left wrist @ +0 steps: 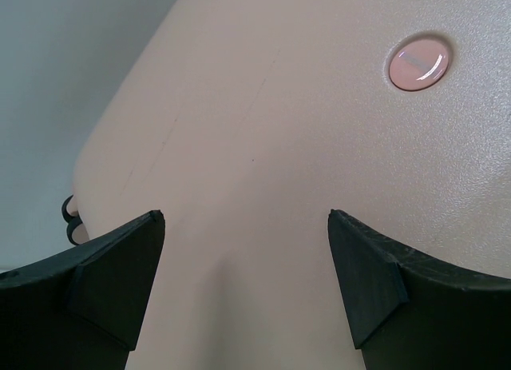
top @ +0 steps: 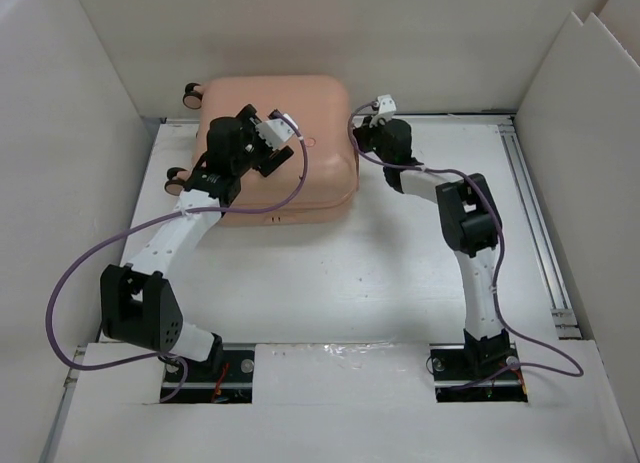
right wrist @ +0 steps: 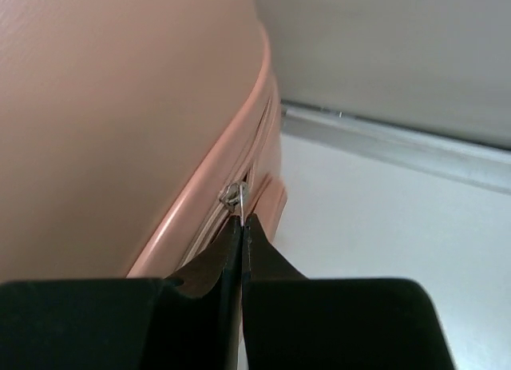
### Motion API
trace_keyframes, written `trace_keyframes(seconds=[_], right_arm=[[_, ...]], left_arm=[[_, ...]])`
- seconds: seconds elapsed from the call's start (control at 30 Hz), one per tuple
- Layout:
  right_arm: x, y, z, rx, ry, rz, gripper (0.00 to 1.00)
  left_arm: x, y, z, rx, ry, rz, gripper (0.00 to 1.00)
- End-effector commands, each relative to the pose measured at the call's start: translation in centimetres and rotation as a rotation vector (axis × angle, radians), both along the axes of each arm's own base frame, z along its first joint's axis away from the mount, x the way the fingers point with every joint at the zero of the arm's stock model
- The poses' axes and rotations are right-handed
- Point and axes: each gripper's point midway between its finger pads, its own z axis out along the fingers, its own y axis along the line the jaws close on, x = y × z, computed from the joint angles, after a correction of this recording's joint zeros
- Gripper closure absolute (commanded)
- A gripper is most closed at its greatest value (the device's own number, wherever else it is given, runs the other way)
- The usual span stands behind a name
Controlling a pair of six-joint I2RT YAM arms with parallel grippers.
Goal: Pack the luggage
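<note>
White table (top: 330, 273): luggage (top: 320, 108), wheels (top: 190, 93) leftward (left claw (left wrist: 246, 216) agape, right claw (right wrist: 241, 220) tight on zipper (right wrist: 234, 194))

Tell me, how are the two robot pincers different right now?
The left pincer is wide open, but the right pincer is pinched shut. The left pincer faces the smooth top of the luggage, while the right pincer grips the zipper pull on its side seam. Both pincers have black fingers, and both are at the pink luggage.
</note>
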Motion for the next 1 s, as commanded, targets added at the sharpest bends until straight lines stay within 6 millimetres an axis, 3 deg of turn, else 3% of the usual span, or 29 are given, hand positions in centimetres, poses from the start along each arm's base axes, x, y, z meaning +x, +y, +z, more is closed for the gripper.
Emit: trace_keyframes(seconds=[0.0, 0.17, 0.27, 0.33, 0.37, 0.43, 0.47, 0.5, 0.57, 0.6, 0.63, 0.67, 0.7, 0.73, 0.8, 0.83, 0.87, 0.9, 0.97], right_arm=[[5.7, -7.7, 14.5, 0.096, -0.414, -0.254, 1.0], [8.5, -7.4, 13.9, 0.159, -0.493, -0.28, 1.0], [10.0, -5.2, 12.2, 0.211, -0.465, -0.258, 1.0], [10.2, -4.2, 11.4, 0.261, -0.422, -0.239, 1.0], [9.9, -3.1, 9.7, 0.247, -0.39, -0.209, 1.0], [8.5, -2.0, 10.2, 0.256, -0.41, -0.171, 1.0], [7.5, -1.2, 9.0, 0.254, -0.363, -0.158, 1.0], [7.1, -1.1, 8.7, 0.246, -0.349, -0.144, 1.0], [5.1, 0.6, 7.7, 0.23, -0.3, -0.108, 1.0], [4.4, 1.0, 7.1, 0.223, -0.281, -0.1, 1.0], [4.2, 0.2, 6.5, 0.219, -0.263, -0.142, 1.0], [3.4, 0.7, 6.0, 0.217, -0.249, -0.145, 1.0], [3.4, 0.5, 5.5, 0.213, -0.241, -0.155, 1.0], [3.3, 0.5, 5.5, 0.213, -0.241, -0.155, 1.0], [3.2, 1.0, 5.5, 0.22, -0.237, -0.128, 1.0], [3.0, 1.1, 4.9, 0.213, -0.224, -0.12, 1.0], [2.8, 1.0, 5.6, 0.219, -0.237, -0.119, 1.0], [2.1, 0.9, 5.9, 0.22, -0.239, -0.11, 1.0], [1.1, 1.2, 6.0, 0.224, -0.242, -0.106, 1.0]], left_arm=[[-10.6, 4.6, -17.7, 0.264, 0.665, 0.028, 0.19], [-10.8, 4.5, -17.8, 0.261, 0.676, 0.02, 0.19], [-10.9, 3.8, -17.6, 0.251, 0.678, -0.006, 0.19], [-10.5, 3.1, -15.8, 0.205, 0.65, -0.008, 0.19], [-10.5, 3.0, -15.0, 0.163, 0.658, 0.005, 0.19], [-8.4, 2.9, -10.7, 0.011, 0.608, 0.09, 0.19], [-7.6, 5.2, -8.9, -0.06, 0.597, 0.178, 0.19], [-6.1, 6.0, -5.8, -0.144, 0.548, 0.208, 0.19], [-5.2, 9.4, -2.7, -0.297, 0.521, 0.351, 0.22], [-5.7, 13.3, -1.2, -0.347, 0.495, 0.46, 0.24], [-5.8, 14.8, 0.2, -0.371, 0.466, 0.501, 0.24], [-7.1, 17.5, 0.6, -0.362, 0.454, 0.594, 0.26], [-7.6, 17.4, 1.0, -0.362, 0.452, 0.595, 0.27], [-8.7, 19.4, 0.2, -0.33, 0.457, 0.673, 0.35], [-10.7, 20.7, -0.4, -0.309, 0.462, 0.728, 0.52], [-11.8, 21.7, -1.4, -0.306, 0.492, 0.761, 0.64], [-12.8, 21.9, -3.9, -0.295, 0.554, 0.776, 0.72], [-13.6, 21.4, -4.9, -0.279, 0.589, 0.745, 0.78], [-14.0, 20.8, -8.1, -0.282, 0.67, 0.721, 0.78]])
